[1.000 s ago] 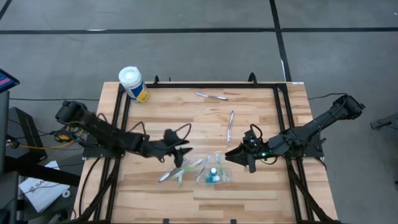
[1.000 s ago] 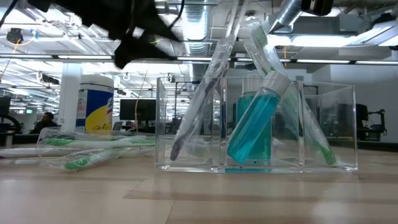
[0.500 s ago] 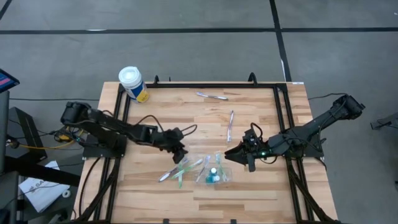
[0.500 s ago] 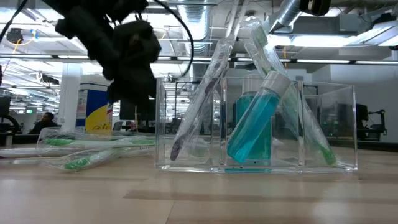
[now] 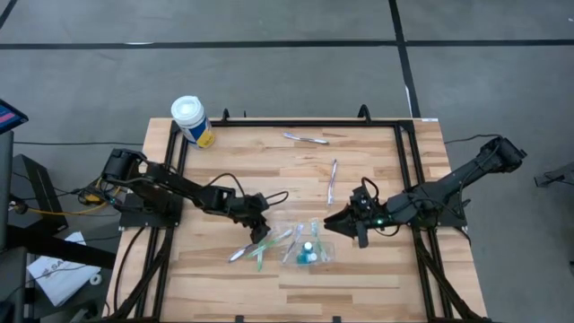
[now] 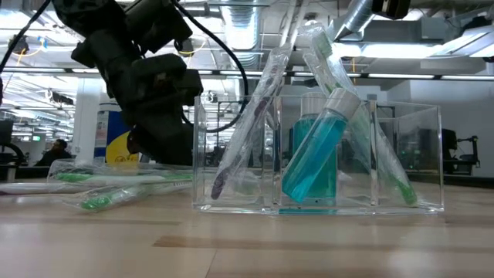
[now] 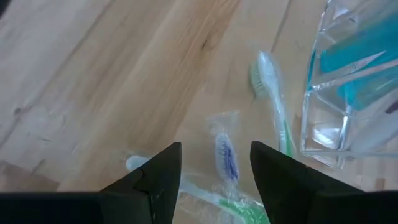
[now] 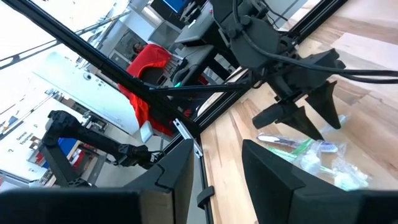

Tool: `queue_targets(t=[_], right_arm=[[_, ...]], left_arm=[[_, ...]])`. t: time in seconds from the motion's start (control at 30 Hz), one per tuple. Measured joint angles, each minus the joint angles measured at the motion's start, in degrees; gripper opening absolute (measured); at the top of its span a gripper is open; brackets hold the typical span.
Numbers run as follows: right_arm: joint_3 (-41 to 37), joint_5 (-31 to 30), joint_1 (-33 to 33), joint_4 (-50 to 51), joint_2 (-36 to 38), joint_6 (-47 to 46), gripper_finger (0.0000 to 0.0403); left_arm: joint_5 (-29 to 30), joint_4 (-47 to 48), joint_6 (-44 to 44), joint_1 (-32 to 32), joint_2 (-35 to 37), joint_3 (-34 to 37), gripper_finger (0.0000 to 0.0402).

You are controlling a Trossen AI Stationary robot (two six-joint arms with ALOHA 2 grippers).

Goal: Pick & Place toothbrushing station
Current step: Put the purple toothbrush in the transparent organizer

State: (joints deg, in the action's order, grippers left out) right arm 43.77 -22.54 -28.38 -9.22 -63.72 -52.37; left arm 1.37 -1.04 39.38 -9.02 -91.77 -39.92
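The clear plastic cup [image 5: 309, 250] stands on the table's near middle and holds teal-blue tubes [image 6: 312, 158] and wrapped toothbrushes leaning on its walls [image 6: 247, 131]. Several wrapped green, purple and white toothbrushes [image 5: 260, 247] lie flat on the table to the cup's left. My left gripper [image 5: 261, 230] is open and points down just above them; the left wrist view shows a purple-bristled one [image 7: 226, 157] between its fingers [image 7: 163, 177]. My right gripper [image 5: 343, 223] is open and empty, just right of the cup.
Two more toothbrushes lie farther back, one at the far edge [image 5: 305, 138] and one at mid-table [image 5: 333, 179]. A white-capped canister with a yellow label [image 5: 191, 120] stands at the far left corner. Black rails [image 5: 287, 124] frame the table.
My left gripper has gone down and a little toward the table's near edge, tipping to point down over the loose toothbrushes beside the cup. The toothbrushes and the cup have stayed where they were.
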Motion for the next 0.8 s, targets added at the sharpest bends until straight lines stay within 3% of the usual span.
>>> queue_targets(t=[0.63, 0.8], right_arm=[[0.0, -0.01, 1.27, 0.16, -0.02, 0.35, 0.0127], [0.0, -0.01, 1.28, 0.19, -0.02, 0.36, 0.0127]], left_arm=[[-2.32, -0.34, -3.1, 0.37, -0.24, -1.57, 0.0186], [-3.92, -0.28, -3.1, 0.37, -3.14, -1.53, 0.0186]])
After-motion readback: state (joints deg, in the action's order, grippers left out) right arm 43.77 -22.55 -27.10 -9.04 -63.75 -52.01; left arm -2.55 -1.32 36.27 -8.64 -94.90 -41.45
